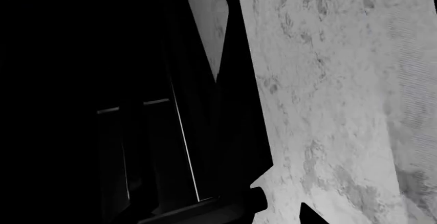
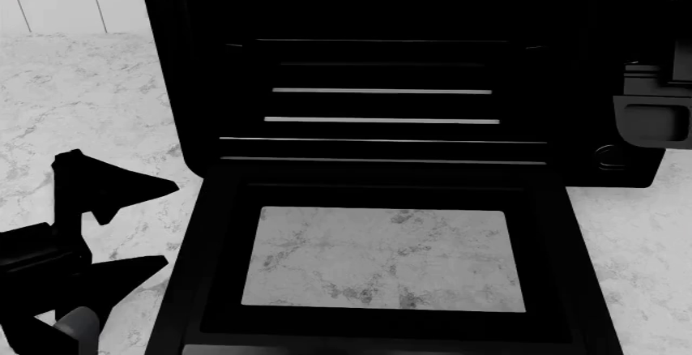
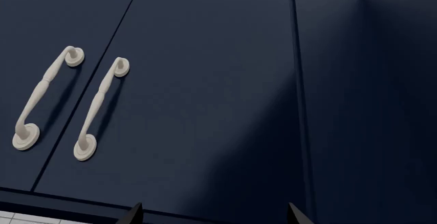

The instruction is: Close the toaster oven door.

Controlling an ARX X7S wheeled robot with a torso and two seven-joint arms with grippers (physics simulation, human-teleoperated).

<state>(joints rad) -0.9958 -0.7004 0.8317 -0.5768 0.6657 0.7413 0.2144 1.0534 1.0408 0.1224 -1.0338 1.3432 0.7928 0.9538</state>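
Head view: the boxy glossy black toaster oven [image 2: 378,63] sits on the marble counter [image 2: 87,112] w/ its black-framed glass-window door [image 2: 384,258] dropped flat toward the robot, and the left gripper [image 2: 113,229] hangs just beside the door's left edge, jaws spread wide, holding nothing. Left wrist view: dark door frame edge beside pale marble, so a lift from here could slip off the edge & let the door fall back. Right wrist view: only navy cabinet doors [image 3: 171,96] w/ cream handles [image 3: 99,109]; two fingertips show apart at the frame edge, nothing between.
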